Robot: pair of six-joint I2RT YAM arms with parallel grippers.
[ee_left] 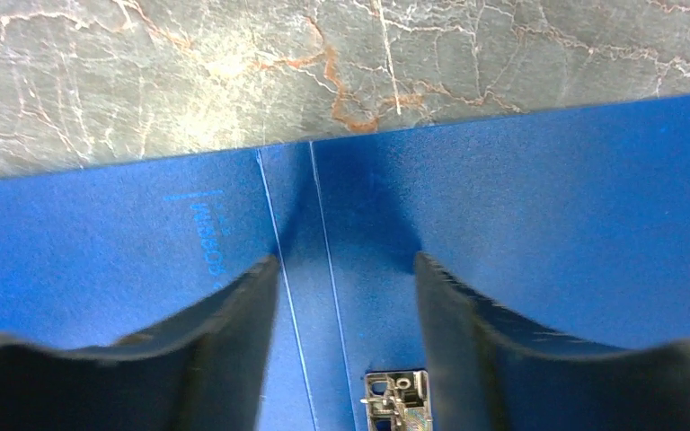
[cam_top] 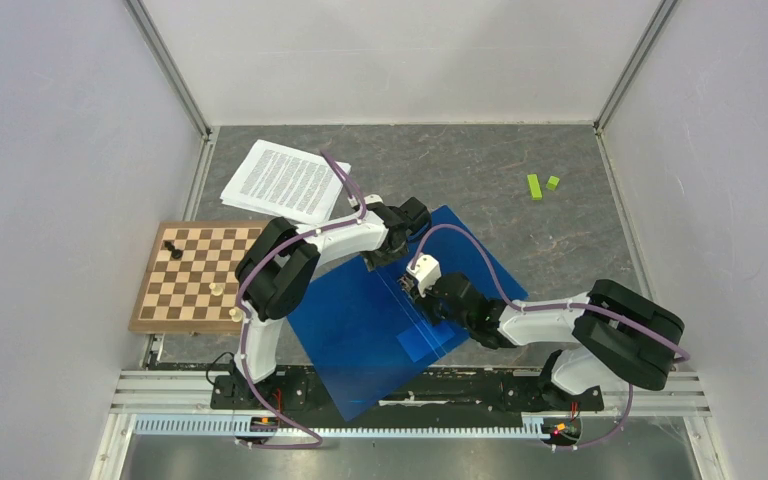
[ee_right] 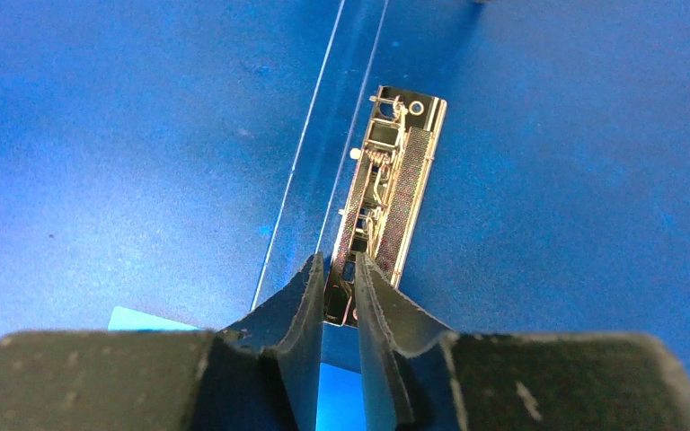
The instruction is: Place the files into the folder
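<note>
Two task items, largest first.
Folder [cam_top: 360,330]: blue plastic, lying open and flat on the tabletop [cam_top: 480,170] before the arms. Likely stiff, slick and light.
Files [cam_top: 285,180]: thin printed stack, far left beyond the chessboard [cam_top: 200,275], well apart from the folder. Probably limp and prone to fanning, so pinch all sheets at one edge.
Metal clip [ee_right: 395,180]: rigid, sprung; right fingers [ee_right: 296,305] straddle its near end.
Left fingers [ee_left: 234,314]: spread, empty, over the spine.
</note>
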